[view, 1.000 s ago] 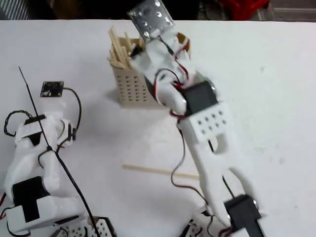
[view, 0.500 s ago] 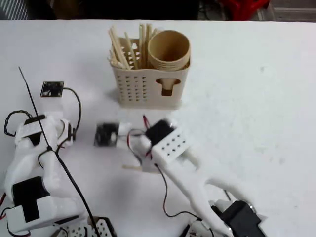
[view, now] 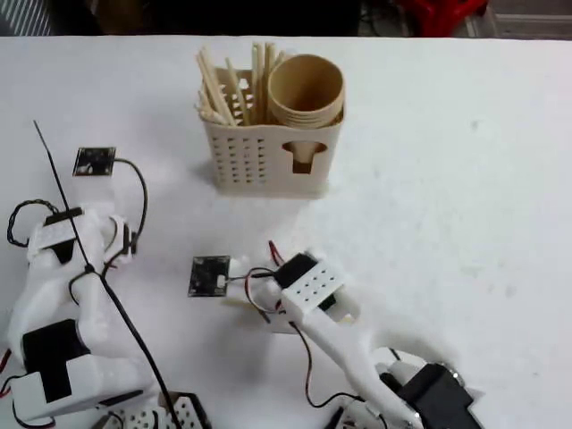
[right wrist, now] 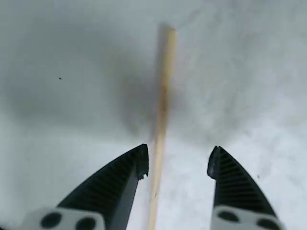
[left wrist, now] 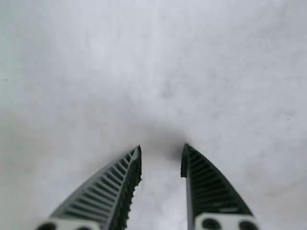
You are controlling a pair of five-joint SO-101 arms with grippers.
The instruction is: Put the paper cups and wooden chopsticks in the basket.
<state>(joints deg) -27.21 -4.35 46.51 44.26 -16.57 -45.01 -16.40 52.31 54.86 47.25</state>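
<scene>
1. We start with the loose pale wooden chopstick (right wrist: 161, 115). It lies flat on the white table (view: 465, 179), at about 6 o'clock from the basket and well apart from it.
2. The right gripper (right wrist: 178, 157) hangs over that chopstick with its ribbed black fingers (right wrist: 127, 177) spread wide. The stick runs between them, close to one finger and clear of the other. We cannot tell whether it touches the nearer one.
3. In the high view the right arm (view: 313, 288) sits at about 6 o'clock on the table, bent low over the spot where the stick lies.
4. The cream perforated plastic basket (view: 237, 165) stands upright at about 12 o'clock on the table.
5. A stack of tan paper cups (view: 306, 89) sits inside it on its 3 o'clock side, mouths up.
6. A bundle of wooden chopsticks (view: 223, 89) leans in the basket's 9 o'clock side, just beside the cups.
7. The left arm (view: 58, 295) is folded at about 8 o'clock on the table, well apart from the basket and the loose stick.
8. The left gripper (left wrist: 161, 154) points at bare table. Its fingers are a little apart, with nothing between them.
9. A small black square module (view: 94, 162) on a dark cable lies at about 10 o'clock.
</scene>
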